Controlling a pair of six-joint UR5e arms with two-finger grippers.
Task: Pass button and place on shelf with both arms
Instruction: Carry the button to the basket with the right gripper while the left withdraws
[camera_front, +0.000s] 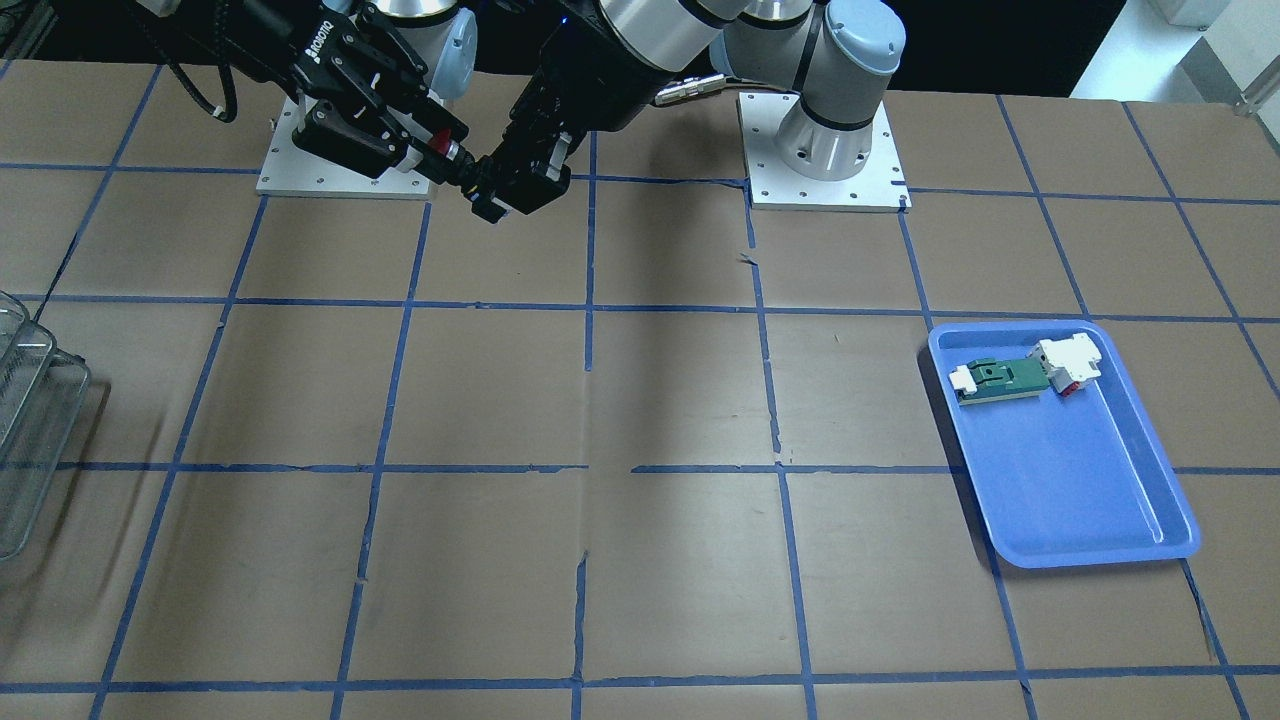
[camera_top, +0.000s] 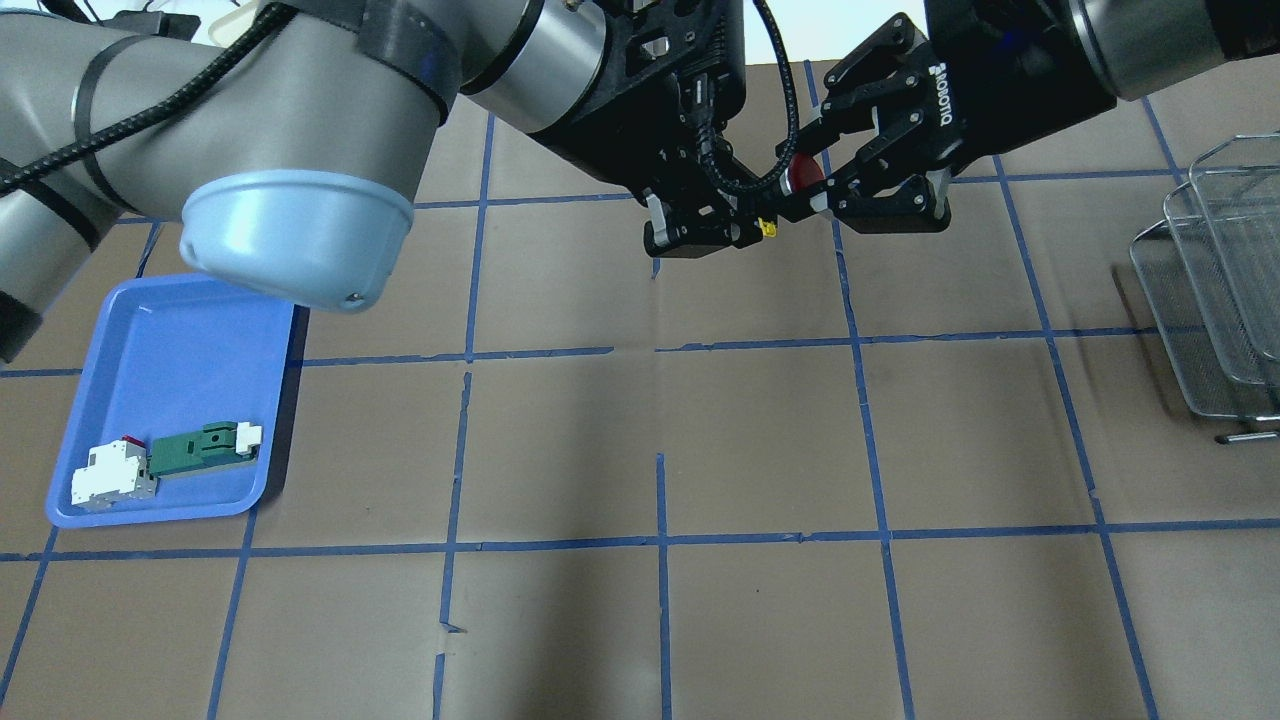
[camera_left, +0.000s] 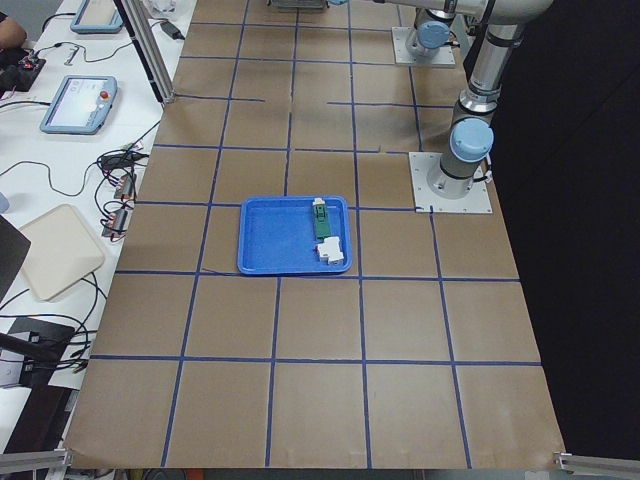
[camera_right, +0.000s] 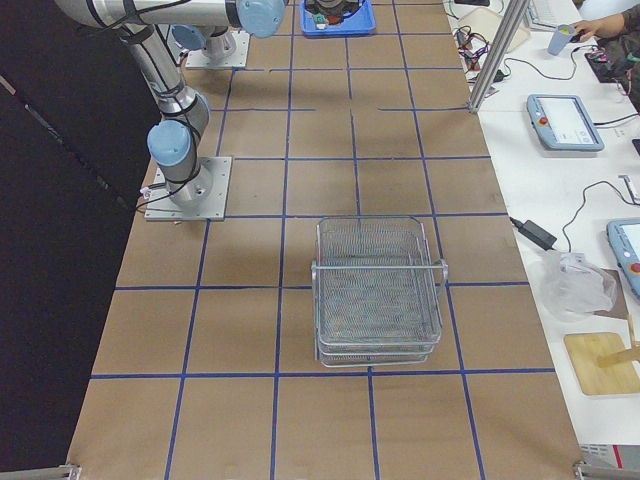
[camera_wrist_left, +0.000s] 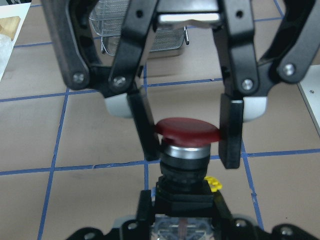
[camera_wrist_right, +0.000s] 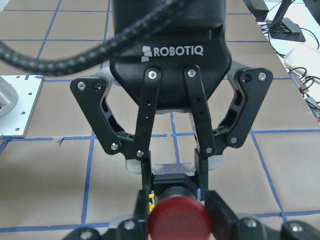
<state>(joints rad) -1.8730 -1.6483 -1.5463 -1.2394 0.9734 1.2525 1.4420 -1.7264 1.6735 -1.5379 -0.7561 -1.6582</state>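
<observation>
The button (camera_wrist_left: 187, 131), with a red mushroom cap and a black body, hangs in the air between my two grippers. It also shows in the front view (camera_front: 437, 146), the overhead view (camera_top: 803, 172) and the right wrist view (camera_wrist_right: 178, 217). My left gripper (camera_wrist_left: 182, 200) (camera_top: 745, 215) (camera_front: 478, 185) is shut on the black body. My right gripper (camera_wrist_left: 187, 145) (camera_top: 812, 192) (camera_front: 432, 150) faces it, its fingers (camera_wrist_left: 231, 130) pressed on both sides of the red cap. The wire-mesh shelf (camera_top: 1210, 290) (camera_right: 378, 290) (camera_front: 30, 420) stands on the table at my right.
A blue tray (camera_top: 150, 310) (camera_front: 1090, 550) (camera_left: 270, 240) lies on my left side. It holds a green-and-white connector block (camera_top: 195, 450) (camera_front: 1005, 378) and a white block (camera_top: 110, 478). Brown paper with blue tape lines covers the table. Operators' desks with tablets run along the far side.
</observation>
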